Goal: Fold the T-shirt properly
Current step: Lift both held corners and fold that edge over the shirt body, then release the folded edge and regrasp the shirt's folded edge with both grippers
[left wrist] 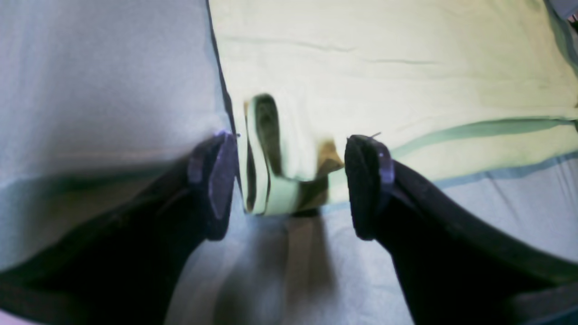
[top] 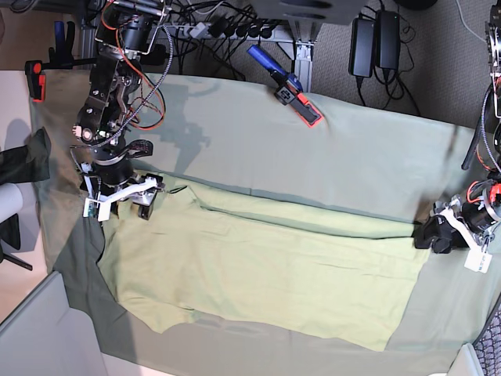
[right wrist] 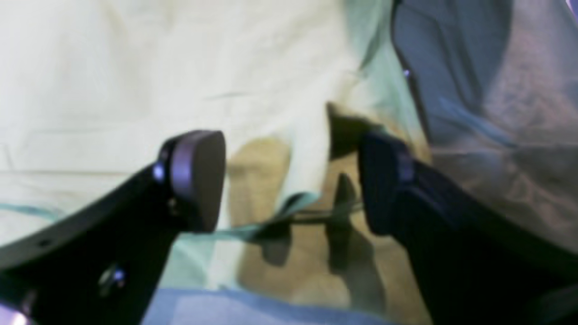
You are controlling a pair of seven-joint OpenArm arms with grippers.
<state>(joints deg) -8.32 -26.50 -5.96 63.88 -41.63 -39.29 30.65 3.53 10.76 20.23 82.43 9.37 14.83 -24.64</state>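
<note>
The pale yellow-green T-shirt (top: 266, 266) lies flat on the grey-green table cloth (top: 313, 149), stretched left to right with a long fold along its far edge. My right gripper (top: 119, 202) is at the shirt's left end. In the right wrist view it (right wrist: 291, 180) is open, with a raised fold of the shirt (right wrist: 311, 149) between the jaws. My left gripper (top: 429, 235) is at the shirt's right far corner. In the left wrist view it (left wrist: 293, 185) is open, and a curled-up shirt corner (left wrist: 275, 180) lies between its fingertips (left wrist: 221, 180).
A blue and red clamp (top: 286, 84) sits on the cloth's far edge, and a red clamp (top: 33, 78) at the far left. Cables and power adapters (top: 376, 39) lie behind the table. A grey panel (top: 39, 337) stands at the near left corner.
</note>
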